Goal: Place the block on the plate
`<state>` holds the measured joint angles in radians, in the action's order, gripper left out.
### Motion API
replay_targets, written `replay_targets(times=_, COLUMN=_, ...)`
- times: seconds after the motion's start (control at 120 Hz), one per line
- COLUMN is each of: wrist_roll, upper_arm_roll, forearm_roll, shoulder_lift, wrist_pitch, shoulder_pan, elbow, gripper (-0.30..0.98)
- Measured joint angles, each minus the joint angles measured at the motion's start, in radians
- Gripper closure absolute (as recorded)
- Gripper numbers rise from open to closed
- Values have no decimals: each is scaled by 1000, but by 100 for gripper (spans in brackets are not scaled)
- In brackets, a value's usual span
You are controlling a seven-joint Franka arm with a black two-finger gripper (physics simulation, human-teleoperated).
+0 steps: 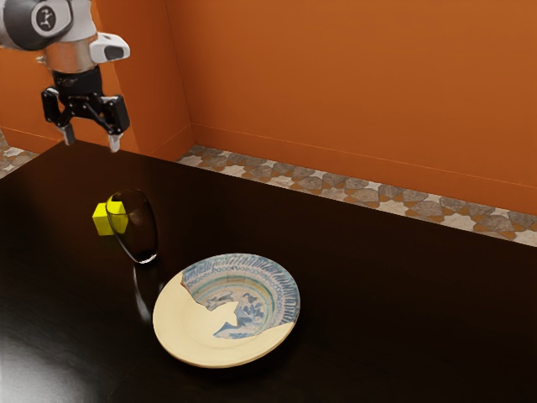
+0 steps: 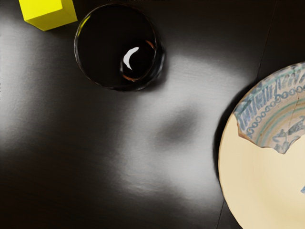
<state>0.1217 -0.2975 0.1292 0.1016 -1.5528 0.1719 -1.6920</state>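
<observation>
Jaws apart and empty, the gripper (image 1: pixel 91 141) hangs above the table (image 1: pixel 377 323). Nearest the glass (image 1: pixel 141 231), just beside it but not touching, sits the yellow block (image 1: pixel 101 221); farther from the glass, across from the block, lies the patterned plate (image 1: pixel 186 327).
</observation>
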Motion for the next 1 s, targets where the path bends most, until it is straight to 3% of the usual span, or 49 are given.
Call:
replay_targets(times=0.267, wrist_roll=45, upper_arm_roll=-10, forearm_roll=5, shoulder_lift=-79, wrist_pitch=-71, shoulder_pan=-40, elbow=3, gripper=0)
replay_targets(times=0.45, wrist_roll=66, upper_arm_roll=-29, forearm_roll=-74, shoulder_lift=-250, wrist_pitch=-137, shoulder_pan=-164, elbow=59, gripper=0)
replay_targets(times=0.708, wrist_roll=77, upper_arm_roll=-29, forearm_roll=-138, shoulder_lift=-548, wrist_pitch=-186, shoulder_pan=-314, elbow=320, gripper=0)
replay_targets(times=1.0, wrist_roll=71, upper_arm_roll=-23, forearm_roll=-198, shoulder_lift=-678, wrist_pitch=-288, shoulder_pan=-361, elbow=320, gripper=0)
